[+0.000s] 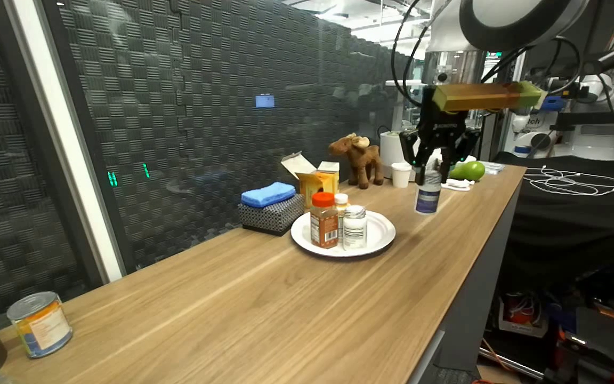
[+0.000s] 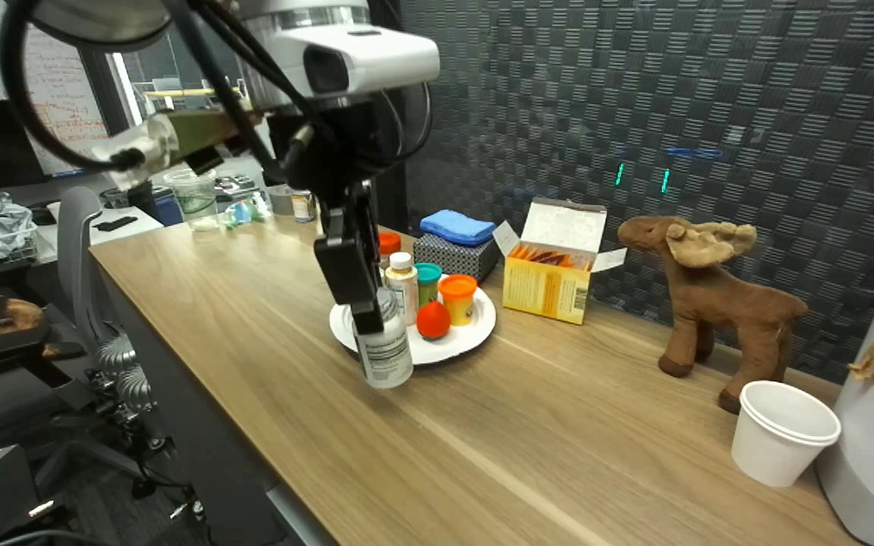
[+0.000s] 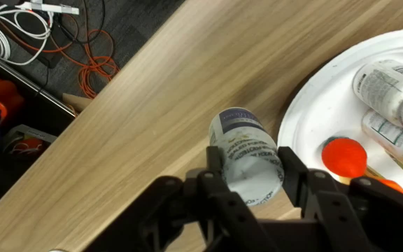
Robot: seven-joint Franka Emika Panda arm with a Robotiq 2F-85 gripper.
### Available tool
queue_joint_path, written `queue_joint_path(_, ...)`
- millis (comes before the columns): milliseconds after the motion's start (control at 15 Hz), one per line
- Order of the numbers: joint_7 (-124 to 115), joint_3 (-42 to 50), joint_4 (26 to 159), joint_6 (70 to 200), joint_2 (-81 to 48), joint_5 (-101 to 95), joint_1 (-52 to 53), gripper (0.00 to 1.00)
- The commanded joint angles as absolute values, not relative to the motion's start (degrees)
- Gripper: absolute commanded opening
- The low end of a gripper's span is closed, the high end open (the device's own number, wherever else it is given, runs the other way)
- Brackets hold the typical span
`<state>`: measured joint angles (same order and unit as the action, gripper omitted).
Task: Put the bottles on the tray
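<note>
The tray, a round white plate [image 1: 380, 230], bears several bottles. A brown spice bottle [image 1: 324, 226] with a red cap and a white bottle [image 1: 355, 234] show in an exterior view. From another side I see a white-capped bottle [image 2: 402, 292], a short green one [image 2: 427, 280] with a teal lid and a short orange one [image 2: 457, 297]. Beside the plate is a white bottle [image 3: 238, 122] with a purple label. My gripper [image 3: 250, 154] is shut on its upper part, a finger against each side. Its base hangs above the table.
A red rounded object [image 2: 433, 320] also lies on the plate. Behind stand a patterned box [image 1: 272, 214] with a blue cloth [image 1: 268, 194], an open yellow box [image 2: 547, 284], a plush moose [image 2: 725, 303] and paper cups [image 2: 778, 436]. A can [image 1: 40, 325] stands at the table's far end.
</note>
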<state>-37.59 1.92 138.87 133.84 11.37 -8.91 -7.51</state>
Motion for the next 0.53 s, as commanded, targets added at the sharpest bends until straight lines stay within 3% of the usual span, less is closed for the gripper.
queue_joint_path(0,-37.13,0.31,134.44,132.32,11.73,-9.86,-7.15,0.2)
queue_joint_path(467,-31.49,0.04,126.91,133.88,3.6,-5.46,-4.41,0.2)
